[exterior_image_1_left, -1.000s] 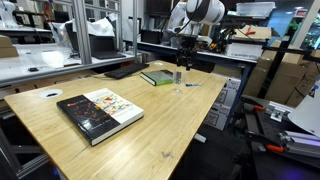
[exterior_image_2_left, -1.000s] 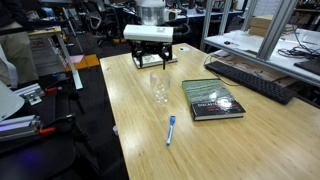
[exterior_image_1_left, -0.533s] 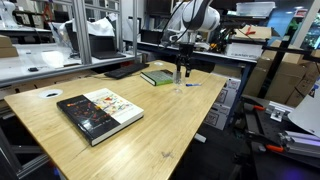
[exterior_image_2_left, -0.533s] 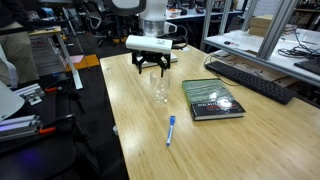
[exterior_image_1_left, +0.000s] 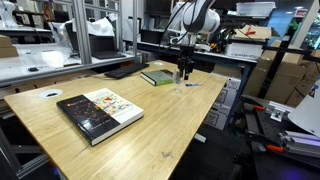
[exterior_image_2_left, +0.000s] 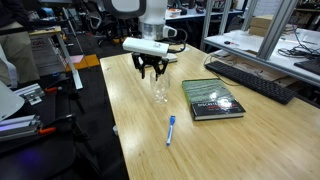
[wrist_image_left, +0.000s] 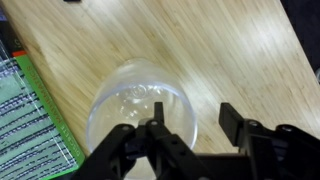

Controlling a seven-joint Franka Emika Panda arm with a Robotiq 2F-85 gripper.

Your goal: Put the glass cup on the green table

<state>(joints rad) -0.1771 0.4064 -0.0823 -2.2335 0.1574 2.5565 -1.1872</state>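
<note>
The glass cup [exterior_image_2_left: 159, 90] stands upright on the wooden tabletop, apart from the green book lying flat beside it. Both show in an exterior view, the cup [exterior_image_1_left: 178, 82] and the book [exterior_image_1_left: 157, 76]. My gripper [exterior_image_2_left: 151, 72] is closing at the cup's rim. In the wrist view the cup [wrist_image_left: 135, 95] is seen from above. My gripper [wrist_image_left: 193, 120] has one finger over the cup's mouth and the other outside its rim. The green book's edge [wrist_image_left: 30, 130] shows at the left.
A blue pen [exterior_image_2_left: 171, 130] lies on the wooden tabletop [exterior_image_2_left: 135, 140] in front of the cup. A larger black-and-white picture book [exterior_image_1_left: 98, 110] lies nearer the table's other end. A keyboard [exterior_image_2_left: 250, 78] sits at the back edge of the same tabletop.
My gripper has moved lower and closer over the cup. The cup, the green book and the pen have not moved.
</note>
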